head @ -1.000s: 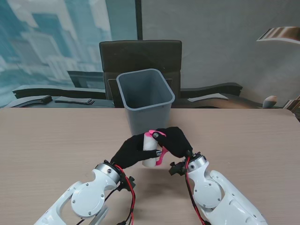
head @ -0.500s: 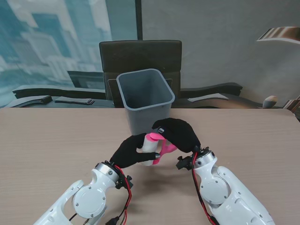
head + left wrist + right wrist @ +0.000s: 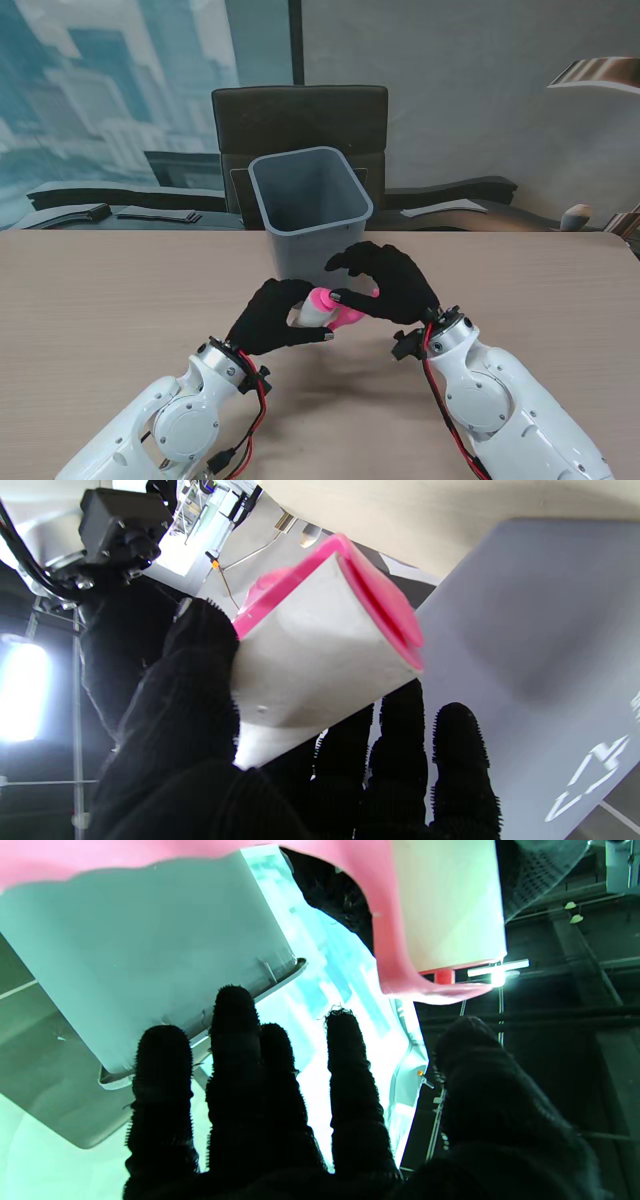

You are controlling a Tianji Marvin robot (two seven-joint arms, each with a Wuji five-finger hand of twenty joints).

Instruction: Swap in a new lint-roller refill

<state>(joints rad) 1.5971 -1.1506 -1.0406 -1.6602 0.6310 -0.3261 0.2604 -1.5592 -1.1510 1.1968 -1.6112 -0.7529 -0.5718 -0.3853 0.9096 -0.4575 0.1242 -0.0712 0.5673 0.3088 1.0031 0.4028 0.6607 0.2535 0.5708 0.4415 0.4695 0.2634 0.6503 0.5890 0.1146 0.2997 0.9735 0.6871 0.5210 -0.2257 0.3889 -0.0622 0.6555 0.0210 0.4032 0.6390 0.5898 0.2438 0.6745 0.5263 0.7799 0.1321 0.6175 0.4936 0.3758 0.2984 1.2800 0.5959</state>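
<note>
**Two hands at the roller, bin waiting behind**

We hold the white paper refill roll (image 3: pixel 312 314) on its pink plastic lint-roller frame (image 3: pixel 341 307) in the air above the pale wood-grain surface (image 3: pixel 110 300), just in front of the grey plastic waste bin (image 3: pixel 308 212). Our left hand (image 3: pixel 273 315) wraps the roll, thumb on one side and fingers beneath — a grip that, we judge, steadies the roll for pulling. Our right hand (image 3: pixel 385 283) opens beside the pink frame, its fingers spread loosely. We judge the bin stands close so the spent roll can drop straight in once freed.
</note>
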